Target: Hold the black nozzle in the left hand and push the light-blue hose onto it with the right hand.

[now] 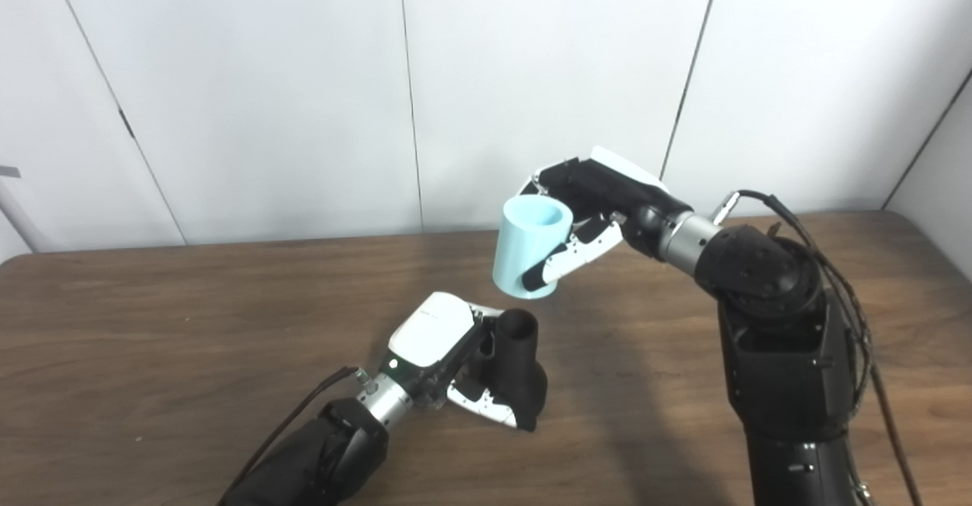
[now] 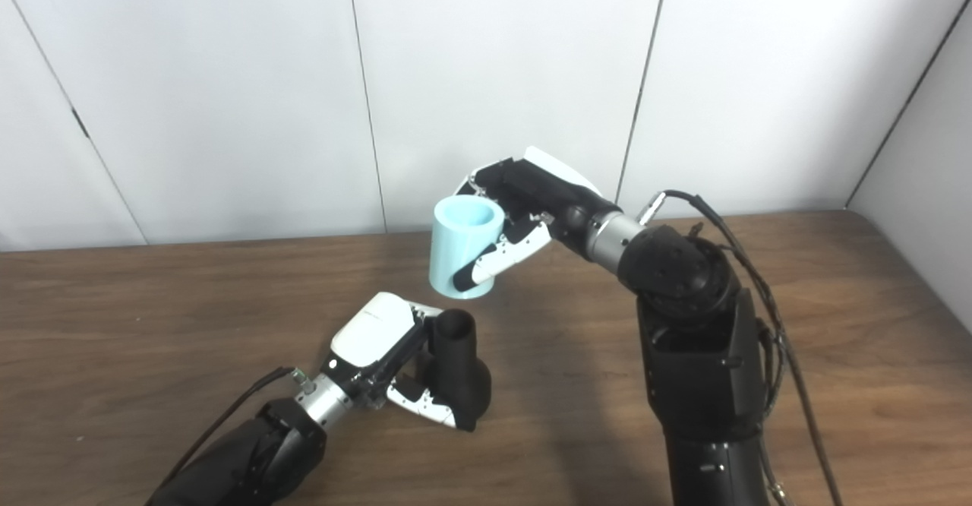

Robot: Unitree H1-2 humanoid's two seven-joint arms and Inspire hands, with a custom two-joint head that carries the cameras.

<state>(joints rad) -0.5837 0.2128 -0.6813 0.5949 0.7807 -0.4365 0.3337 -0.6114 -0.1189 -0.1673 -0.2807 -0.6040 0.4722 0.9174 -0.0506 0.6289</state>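
wood table (image 1: 152, 324) runs wide l to r, back edge meets the white wall panels (image 1: 266, 96); rounded corners show at far l and far r. lots of bare tabletop on the l side and in front of both arms.

black nozzle (image 1: 516, 369) stands upright on the table near centre, narrow open neck pointing up, wider base down. inside of the neck is dark, can't tell what's in it. left hand (image 1: 448, 354) reaches in from bottom l and is wrapped around the nozzle's body, white back of hand facing up, fingers curling round the lower front of it.

light-blue hose (image 1: 529, 245), a short wide tube, is held in the air above and just to the r of the nozzle top, tilted a bit, open end up and showing a hollow pale inside. right hand (image 1: 592, 210) is clamped on it from the r side, thumb (image 1: 566, 263) lying across the front of the tube. small gap between hose bottom and nozzle neck, not touching. right arm (image 1: 774, 324) stands tall at the r w/ cables (image 1: 850, 301) down its side.
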